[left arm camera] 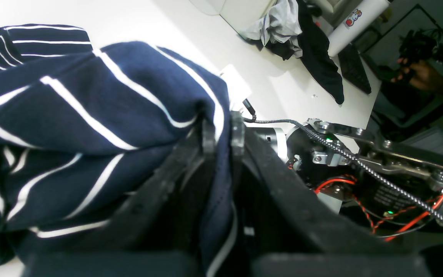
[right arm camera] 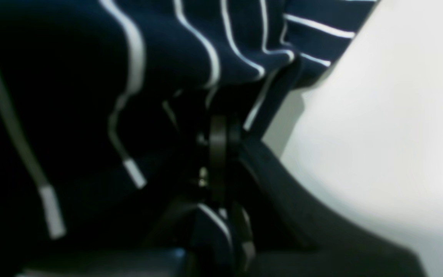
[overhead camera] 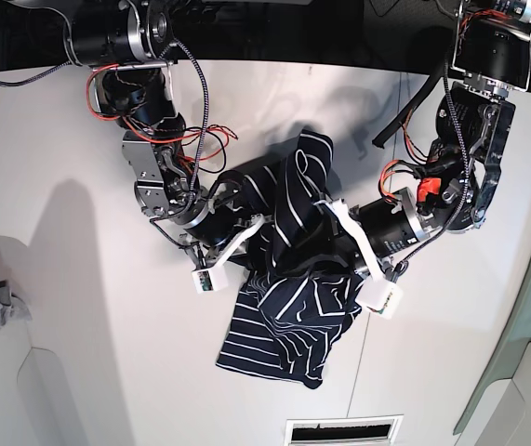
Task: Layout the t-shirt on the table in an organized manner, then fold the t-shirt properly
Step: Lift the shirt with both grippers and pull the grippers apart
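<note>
Base view: we are pinching the t-shirt (overhead camera: 288, 269) between us, left gripper (left arm camera: 223, 132) and right gripper (right arm camera: 221, 130) both clamping fabric, bunched above the table (overhead camera: 60, 307).

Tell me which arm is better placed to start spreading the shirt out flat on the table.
Neither clearly. The left gripper and the right gripper are both shut on the t-shirt, holding it bunched above the table. They would likely have to pull apart together; the right has slightly more open tabletop beside it.
</note>
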Action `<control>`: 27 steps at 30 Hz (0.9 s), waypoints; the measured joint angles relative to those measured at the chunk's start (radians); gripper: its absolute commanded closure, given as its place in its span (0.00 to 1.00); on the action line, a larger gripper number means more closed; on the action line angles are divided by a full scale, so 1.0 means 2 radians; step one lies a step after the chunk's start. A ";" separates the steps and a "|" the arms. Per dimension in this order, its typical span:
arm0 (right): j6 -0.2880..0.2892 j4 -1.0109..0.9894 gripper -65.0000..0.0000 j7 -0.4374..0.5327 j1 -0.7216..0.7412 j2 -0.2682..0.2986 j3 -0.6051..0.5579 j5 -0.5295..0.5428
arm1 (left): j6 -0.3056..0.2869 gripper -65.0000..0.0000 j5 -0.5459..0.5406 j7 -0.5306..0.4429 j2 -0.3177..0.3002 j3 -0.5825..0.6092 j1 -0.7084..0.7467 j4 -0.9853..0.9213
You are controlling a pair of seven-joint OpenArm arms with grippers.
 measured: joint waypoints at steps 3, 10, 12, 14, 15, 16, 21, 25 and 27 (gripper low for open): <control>0.002 0.025 1.00 -0.001 0.000 0.010 0.001 -0.003 | 0.000 1.00 0.000 0.001 0.000 -0.027 0.000 0.000; 0.016 0.203 1.00 -0.026 -0.036 0.061 0.033 0.002 | 0.000 1.00 0.001 0.003 -0.029 -0.112 0.001 0.000; 0.017 0.264 1.00 -0.055 -0.049 0.075 0.034 0.028 | 0.000 1.00 0.002 0.004 -0.047 -0.128 0.001 0.000; 0.020 0.312 1.00 -0.098 -0.053 0.081 0.034 0.048 | 0.000 1.00 0.002 0.003 -0.063 -0.138 0.001 0.000; 0.022 0.326 1.00 -0.119 -0.053 0.082 0.034 0.059 | 0.000 1.00 0.002 0.004 -0.068 -0.142 0.001 0.000; 0.021 0.335 1.00 -0.136 -0.053 0.082 0.034 0.068 | 0.000 1.00 0.002 0.004 -0.070 -0.145 0.001 0.000; 0.018 0.316 1.00 -0.162 -0.056 0.069 0.034 0.108 | 0.000 1.00 -0.013 0.032 -0.070 -0.147 0.002 0.000; 0.012 0.261 0.58 -0.141 -0.056 0.038 0.034 0.107 | 0.000 1.00 -0.097 0.050 -0.069 -0.140 0.013 0.005; 0.001 0.225 0.43 -0.124 -0.056 0.030 0.032 0.107 | 0.000 1.00 -0.102 0.059 -0.069 -0.124 0.015 0.023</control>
